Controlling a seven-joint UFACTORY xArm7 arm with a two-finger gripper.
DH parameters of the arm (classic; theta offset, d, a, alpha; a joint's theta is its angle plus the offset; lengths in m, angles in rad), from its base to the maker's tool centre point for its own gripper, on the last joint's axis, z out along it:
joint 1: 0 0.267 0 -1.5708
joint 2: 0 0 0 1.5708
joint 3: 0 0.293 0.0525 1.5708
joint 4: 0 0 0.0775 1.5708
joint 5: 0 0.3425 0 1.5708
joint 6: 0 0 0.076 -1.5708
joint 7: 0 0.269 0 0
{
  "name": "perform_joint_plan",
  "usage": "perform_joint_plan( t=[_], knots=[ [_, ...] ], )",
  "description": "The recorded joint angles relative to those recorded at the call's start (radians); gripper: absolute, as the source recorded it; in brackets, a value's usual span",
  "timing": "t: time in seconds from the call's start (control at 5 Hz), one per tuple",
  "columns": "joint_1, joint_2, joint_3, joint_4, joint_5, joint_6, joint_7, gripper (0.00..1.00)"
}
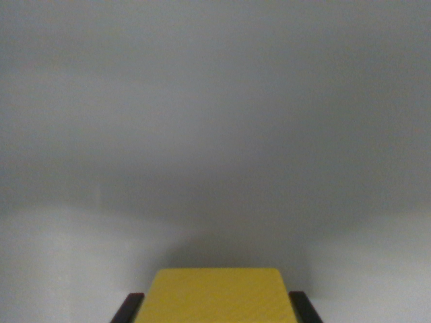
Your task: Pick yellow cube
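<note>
A plain, pale grey-white surface (215, 134) fills nearly the whole wrist view, blurred and without texture. It is darker and greyer across the upper part and brighter toward the lower corners, with a soft curved boundary between the two tones. No container shows anywhere in the view.

Low on the wrist view's left, a dark fingertip (128, 308) rises from the bottom edge, slanting slightly inward. Just beside it, in the middle of the bottom edge, sits the yellow cube (217, 296), showing one flat face with rounded upper corners and a faint grain; its lower part is cut off by the frame. A dark, soft shadow lies on the surface just above and around the cube's top edge. On the wrist view's right, the second dark fingertip stands against the cube's other side, mirrored to the first.

The gripper (217, 308) has its two fingers on either side of the cube, each one right at a side edge with no gap visible, so it appears to be pinching the cube between them. Only the fingertips are visible.
</note>
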Motion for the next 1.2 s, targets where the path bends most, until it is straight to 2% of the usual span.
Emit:
perform_joint_plan(
  t=[0.2, 0.4, 0.6, 0.8, 1.0, 1.2],
  knots=[
    [-0.0006, -0.008, 0.0, 0.012, 0.0016, 0.02, 0.0, 1.0],
    [-0.0006, -0.008, 0.0, 0.012, 0.0016, 0.02, 0.0, 1.0],
    [-0.0015, -0.019, 0.001, 0.027, 0.0037, 0.046, -0.001, 1.0],
    [-0.0015, -0.019, 0.001, 0.027, 0.0037, 0.046, -0.001, 1.0],
    [-0.0024, -0.031, 0.001, 0.046, 0.0061, 0.076, -0.001, 1.0],
    [-0.0024, -0.031, 0.001, 0.046, 0.0061, 0.076, -0.001, 1.0]
  ],
)
